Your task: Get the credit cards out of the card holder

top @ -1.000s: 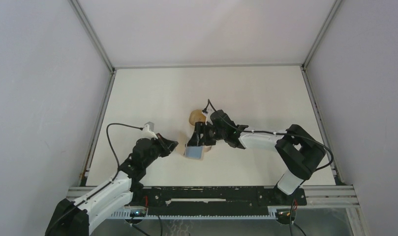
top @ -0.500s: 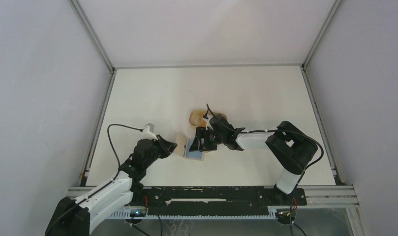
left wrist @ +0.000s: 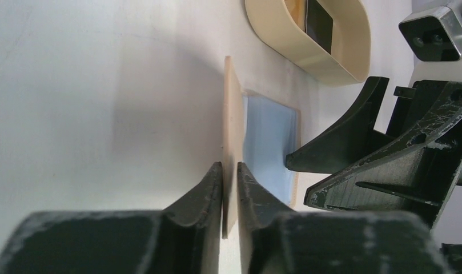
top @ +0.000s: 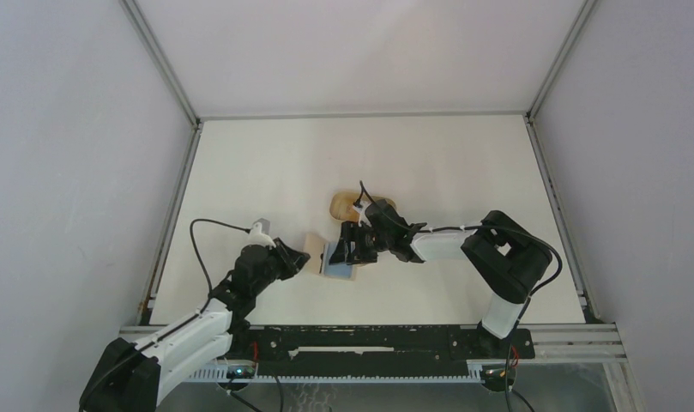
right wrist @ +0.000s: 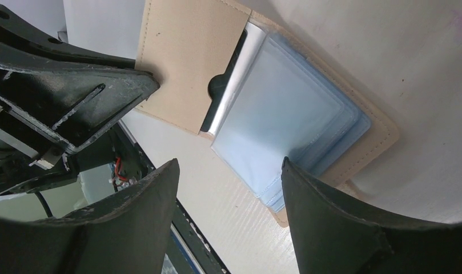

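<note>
Two leaves of the card holder (right wrist: 183, 63) lie spread on the counter (left wrist: 74, 85) between the hands, long axis running from one hand to the other. The tan flap is nearest the left hand (left wrist: 229, 171). It stands on edge between that hand's fingers, seen edge-on, pointing away from the hand toward the tray (left wrist: 285, 34). The fingers sit tight on both sides of the flap; can't tell if they are pinching it or have just let go.

Just past the flap, the light blue card (right wrist: 285, 114) lies flat on the holder's other leaf, directly under the right hand (right wrist: 229, 165), with layered edges showing. Its long axis is slanted relative to that hand's fingers. The flap's pocket notch shows dark, with a silvery strip beside it.

Versus a second ago, the right arm (top: 446, 245) has its elbow pulled in leftward and its hand is lower over the holder. More of the tan flap shows on the left-hand side. The left arm (top: 197, 330) has barely shifted.

Pose: the left arm reaches low and forward, hand level with the counter. The right arm folds back across, hand tipped down over the blue card, fingers spread wide, gripping nothing.

Beyond the right hand, the oval tray holds a dark flat rectangle (left wrist: 320, 23).
</note>
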Action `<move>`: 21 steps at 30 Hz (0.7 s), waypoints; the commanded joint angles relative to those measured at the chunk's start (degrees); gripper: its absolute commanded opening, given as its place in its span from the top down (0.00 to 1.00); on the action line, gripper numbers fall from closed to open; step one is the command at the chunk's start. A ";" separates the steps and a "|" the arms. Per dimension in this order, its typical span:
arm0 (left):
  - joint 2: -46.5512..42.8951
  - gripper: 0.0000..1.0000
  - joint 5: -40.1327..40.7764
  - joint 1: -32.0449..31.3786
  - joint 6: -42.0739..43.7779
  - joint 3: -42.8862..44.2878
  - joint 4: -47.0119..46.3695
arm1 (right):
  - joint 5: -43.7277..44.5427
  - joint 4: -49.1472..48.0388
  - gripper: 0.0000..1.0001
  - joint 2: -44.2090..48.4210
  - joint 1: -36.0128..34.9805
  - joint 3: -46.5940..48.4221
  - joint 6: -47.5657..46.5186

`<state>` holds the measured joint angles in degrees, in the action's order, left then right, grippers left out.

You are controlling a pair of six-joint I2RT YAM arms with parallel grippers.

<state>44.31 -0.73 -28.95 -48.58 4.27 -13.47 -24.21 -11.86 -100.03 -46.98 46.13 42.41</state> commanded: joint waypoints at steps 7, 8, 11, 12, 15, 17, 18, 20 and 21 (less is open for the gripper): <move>-0.05 1.00 -2.61 0.31 -0.29 -1.38 -6.73 | 0.48 -0.20 0.25 -0.50 -0.07 0.37 -0.48; -0.02 1.00 -2.70 0.30 -0.37 -1.45 -7.48 | 0.48 -0.12 0.26 -0.36 0.00 0.37 -0.58; -0.01 1.00 -3.50 0.30 -0.18 -0.58 -8.50 | 0.13 -0.80 0.27 1.74 0.38 -0.03 -0.83; -0.06 1.00 -3.98 0.30 -0.08 0.03 -8.51 | -0.13 -1.71 0.27 3.21 0.75 -0.58 -0.86; -0.60 1.00 -5.51 0.30 0.15 2.03 -8.55 | -1.09 -3.60 0.24 7.95 1.88 -1.21 -1.24; -1.07 1.00 -6.52 0.29 0.17 3.54 -8.58 | -1.80 -4.02 0.23 11.25 2.80 -1.22 -1.76; -1.26 1.00 -7.22 0.32 0.29 4.36 -8.59 | -1.96 -4.01 0.23 13.07 3.12 -1.22 -2.13; -1.41 1.00 -8.57 0.37 0.62 5.95 -8.67 | -2.00 -3.29 0.23 16.39 3.49 -1.22 -3.14; -1.38 1.00 -9.12 0.34 0.74 6.64 -8.56 | -1.82 -2.90 0.23 18.06 3.55 -1.40 -3.74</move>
<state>44.01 -5.93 -28.95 -48.97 4.91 -18.55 -25.19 -11.84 -89.93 -44.25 44.18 41.63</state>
